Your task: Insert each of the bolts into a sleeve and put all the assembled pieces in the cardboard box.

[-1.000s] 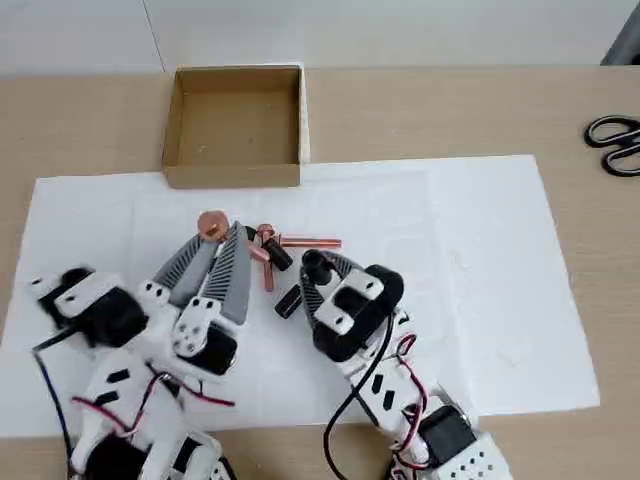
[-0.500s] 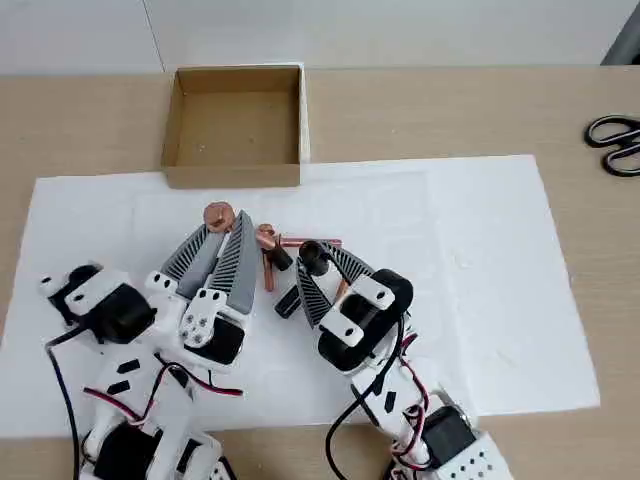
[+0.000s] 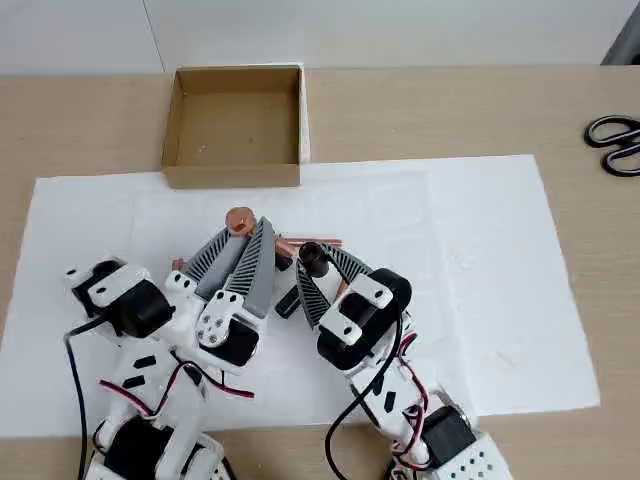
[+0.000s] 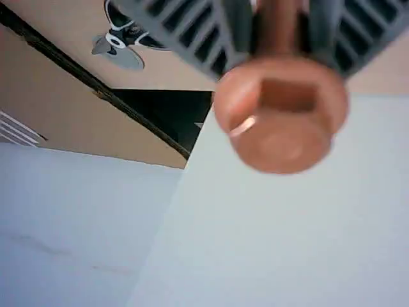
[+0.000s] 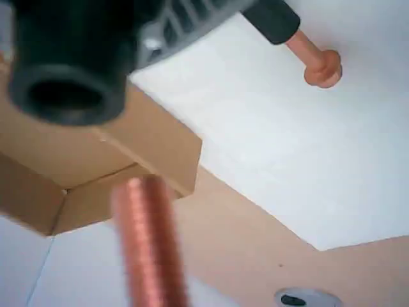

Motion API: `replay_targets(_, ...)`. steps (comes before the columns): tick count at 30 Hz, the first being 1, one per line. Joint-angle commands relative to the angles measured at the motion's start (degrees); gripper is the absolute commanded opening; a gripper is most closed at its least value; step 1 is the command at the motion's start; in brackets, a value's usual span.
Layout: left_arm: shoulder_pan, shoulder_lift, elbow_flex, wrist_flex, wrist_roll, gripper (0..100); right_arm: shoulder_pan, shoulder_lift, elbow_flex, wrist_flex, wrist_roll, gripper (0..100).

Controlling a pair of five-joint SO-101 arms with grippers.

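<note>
Our left fingers (image 3: 225, 258) clamp a copper bolt (image 3: 239, 220), head jutting past their tips; our right fingers (image 3: 312, 292) grip a black sleeve (image 3: 313, 258) between their tips.

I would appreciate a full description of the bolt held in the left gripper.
The bolt looks like copper-coloured metal, with a wide round flanged head. The left gripper is shut on its shank, grey ribbed fingers on either side, so the head sticks out past the fingertips. No sleeve shows on it. From above it is over the white paper, head pointing roughly toward the cardboard box, and seems to touch only the fingers.
</note>
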Motion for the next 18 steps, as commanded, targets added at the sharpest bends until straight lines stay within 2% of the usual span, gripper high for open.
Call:
replay_targets(1, 0.5, -0.2, -0.4, -1.8, -0.2, 1, -0.4, -0.4, 0.3, 0.1, 0.4, 0.5)
replay_targets(6, 0.7, -0.1, -0.7, -6.5, -6.4, 1, -0.4, -0.4, 0.3, 0.1, 0.2, 0.5)
replay_targets(12, 4.5, -0.1, 0.4, -5.5, -6.5, 1, -1.3, -0.9, 0.3, 0.0, 0.4, 0.5)
replay_targets(18, 4.3, -0.1, -1.5, -5.5, -7.4, 1, -3.0, -0.9, 0.3, 0.0, 0.4, 0.5)
